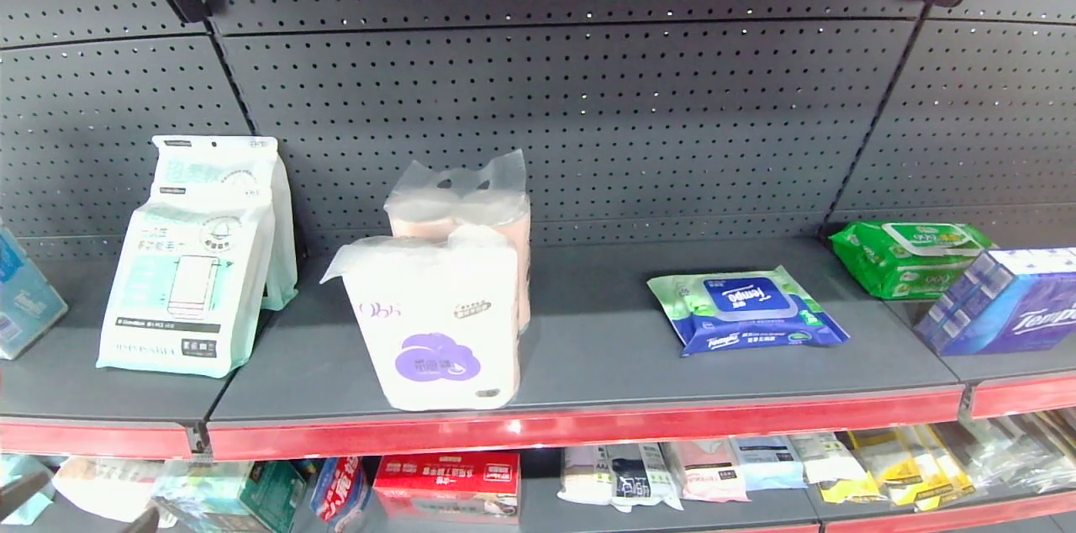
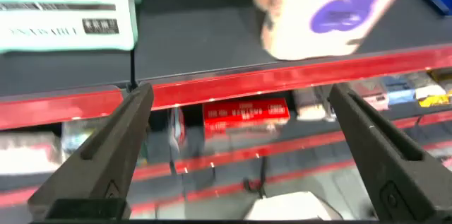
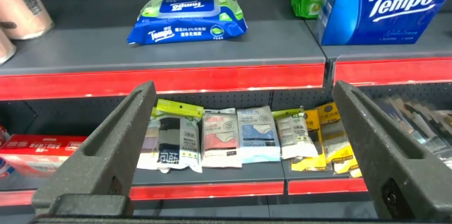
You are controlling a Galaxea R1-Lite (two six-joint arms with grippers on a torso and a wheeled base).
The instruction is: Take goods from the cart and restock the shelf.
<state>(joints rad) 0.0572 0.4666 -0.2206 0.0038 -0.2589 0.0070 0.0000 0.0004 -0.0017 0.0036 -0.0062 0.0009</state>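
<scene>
grey shelf carries, left to right, a white pouch, a toilet roll pack at its front edge, blue wipes and green wipes. left gripper and right gripper both gape wide, empty.

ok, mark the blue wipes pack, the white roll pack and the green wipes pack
blue wipes pack [image 1: 748,299], head view, top label
white roll pack [image 1: 445,331], head view, front face
green wipes pack [image 1: 904,261], head view, top face

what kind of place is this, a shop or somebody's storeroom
Most likely a shop aisle: a shelf with a red front rail and pegboard back, stocked with a toilet roll pack and a wet wipes pack.
</scene>
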